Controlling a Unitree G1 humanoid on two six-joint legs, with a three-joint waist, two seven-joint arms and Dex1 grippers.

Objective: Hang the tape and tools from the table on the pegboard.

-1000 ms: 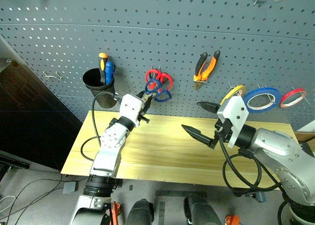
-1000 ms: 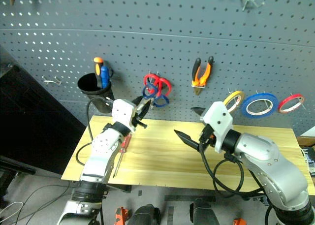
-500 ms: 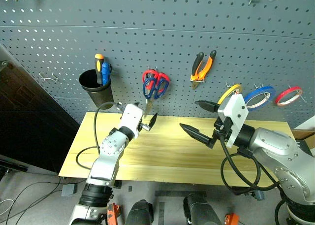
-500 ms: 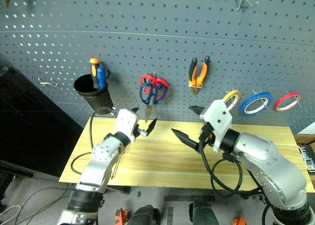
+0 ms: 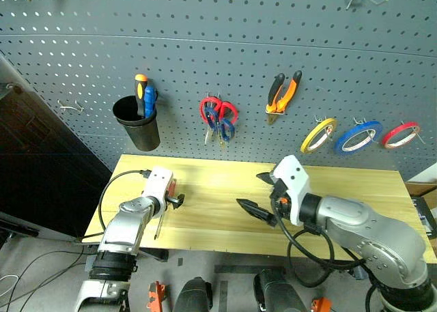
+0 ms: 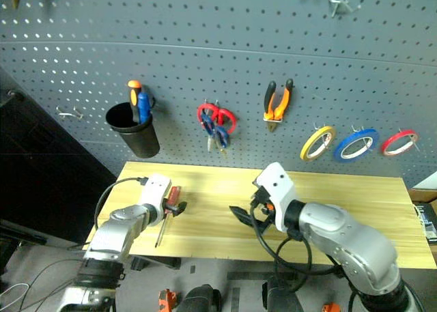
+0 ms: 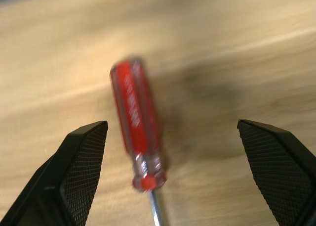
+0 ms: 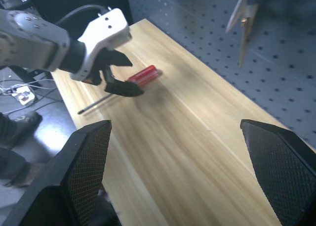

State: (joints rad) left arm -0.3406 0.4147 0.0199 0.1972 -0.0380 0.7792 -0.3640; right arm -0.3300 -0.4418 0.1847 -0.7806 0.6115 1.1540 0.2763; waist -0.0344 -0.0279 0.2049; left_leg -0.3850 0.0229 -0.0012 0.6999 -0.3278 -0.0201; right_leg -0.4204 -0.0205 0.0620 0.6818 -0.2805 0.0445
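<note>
The dark-blue-handled scissors (image 5: 223, 125) have been released: a second ago they were being held up at the pegboard (image 5: 218, 46) by the left claw (image 5: 172, 197), and they are now seen hanging there on a hook with the red-handled scissors (image 5: 213, 110), in the upper middle of the head view. The left claw has since been brought down to the lower left of that view and is held wide, with nothing between its fingers, just above the red-handled screwdriver (image 7: 136, 119), which lies flat on the table (image 5: 355, 189). In the left wrist view the handle is framed between the two open fingers (image 7: 81, 159).

The right claw (image 5: 259, 197) has been lowered slightly towards the centre of the table and is likewise wide and empty.

The pliers (image 5: 283, 93) and the yellowish tape (image 5: 319, 134) are seen on the board, right of centre. The screwdriver is therefore judged to be the last item left, and a grasp on its handle appears to be the step in hand.
</note>
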